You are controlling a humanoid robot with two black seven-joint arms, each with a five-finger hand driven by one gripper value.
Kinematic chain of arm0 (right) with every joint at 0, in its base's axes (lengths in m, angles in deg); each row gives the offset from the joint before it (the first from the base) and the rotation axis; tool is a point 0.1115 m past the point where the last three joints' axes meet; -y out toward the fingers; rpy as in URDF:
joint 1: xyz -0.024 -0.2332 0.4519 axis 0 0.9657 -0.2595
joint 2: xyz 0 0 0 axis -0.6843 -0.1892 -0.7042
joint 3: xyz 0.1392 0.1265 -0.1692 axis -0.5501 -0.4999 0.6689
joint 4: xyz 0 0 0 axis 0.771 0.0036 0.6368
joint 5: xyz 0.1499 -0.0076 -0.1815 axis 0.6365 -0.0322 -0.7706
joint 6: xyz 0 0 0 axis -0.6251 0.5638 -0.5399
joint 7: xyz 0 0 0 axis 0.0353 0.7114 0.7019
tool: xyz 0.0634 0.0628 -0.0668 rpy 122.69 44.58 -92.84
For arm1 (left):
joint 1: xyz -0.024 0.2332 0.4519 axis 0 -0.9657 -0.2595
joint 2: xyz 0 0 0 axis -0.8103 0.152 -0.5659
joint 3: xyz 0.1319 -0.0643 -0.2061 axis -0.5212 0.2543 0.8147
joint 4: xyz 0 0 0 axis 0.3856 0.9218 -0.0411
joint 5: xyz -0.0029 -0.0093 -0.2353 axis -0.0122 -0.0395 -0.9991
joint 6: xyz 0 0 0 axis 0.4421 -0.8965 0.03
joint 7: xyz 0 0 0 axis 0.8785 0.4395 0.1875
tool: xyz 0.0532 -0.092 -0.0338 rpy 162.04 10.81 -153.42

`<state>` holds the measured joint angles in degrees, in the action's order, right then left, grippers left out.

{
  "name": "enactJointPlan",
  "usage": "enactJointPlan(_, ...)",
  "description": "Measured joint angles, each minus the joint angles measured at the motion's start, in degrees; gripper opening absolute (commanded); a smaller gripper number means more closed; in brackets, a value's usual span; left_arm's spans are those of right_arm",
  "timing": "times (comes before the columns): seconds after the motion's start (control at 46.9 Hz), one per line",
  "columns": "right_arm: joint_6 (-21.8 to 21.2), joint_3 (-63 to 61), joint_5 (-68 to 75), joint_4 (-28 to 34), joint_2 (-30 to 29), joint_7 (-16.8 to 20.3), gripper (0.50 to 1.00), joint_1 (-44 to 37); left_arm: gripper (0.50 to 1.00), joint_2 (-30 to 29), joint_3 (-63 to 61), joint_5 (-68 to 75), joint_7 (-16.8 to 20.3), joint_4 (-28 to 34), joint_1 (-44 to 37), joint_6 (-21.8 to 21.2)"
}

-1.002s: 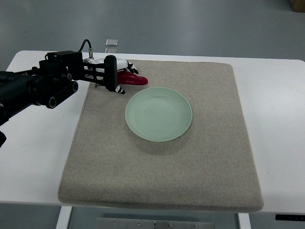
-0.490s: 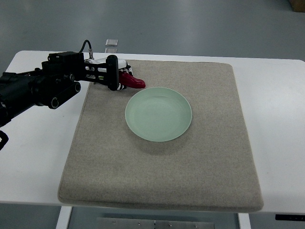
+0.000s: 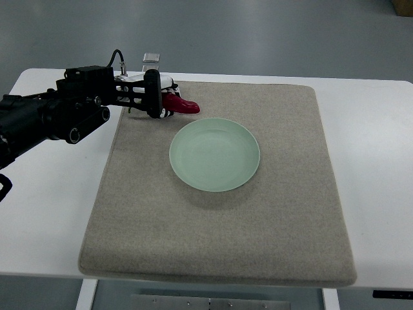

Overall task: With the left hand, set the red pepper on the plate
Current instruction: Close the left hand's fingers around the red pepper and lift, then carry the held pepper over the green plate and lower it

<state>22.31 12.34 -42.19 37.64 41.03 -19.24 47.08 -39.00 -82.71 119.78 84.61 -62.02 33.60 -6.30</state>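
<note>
Our left arm reaches in from the left, left hand (image 3: 157, 97) extended, fingers (image 3: 153, 94) curled closed around a load.

A red pepper (image 3: 181, 105) is gripped by the left robot hand (image 3: 157, 95) near the far left of a grey mat (image 3: 284, 213), just beside an empty green plate (image 3: 215, 154) on the white desk (image 3: 371, 161).

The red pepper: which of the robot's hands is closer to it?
Left. The left hand is closed around the red pepper, holding it just beyond the plate rim. The right hand is out of the picture.
</note>
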Motion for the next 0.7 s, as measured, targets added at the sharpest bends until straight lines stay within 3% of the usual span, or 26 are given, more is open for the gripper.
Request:
enactJointPlan(0.192, 0.0, 0.0, 0.0, 0.0, 0.0, 0.0, 0.928, 0.0, 0.5, -0.02, 0.96, 0.0, 0.06, -1.46, 1.04, -1.83)
enactJointPlan(0.703, 0.0, -0.03, 0.0, 0.0, 0.0, 0.03, 0.928, 0.0, 0.5, -0.39, 1.55, 1.13, 0.1, -17.57, 1.89, -2.01)
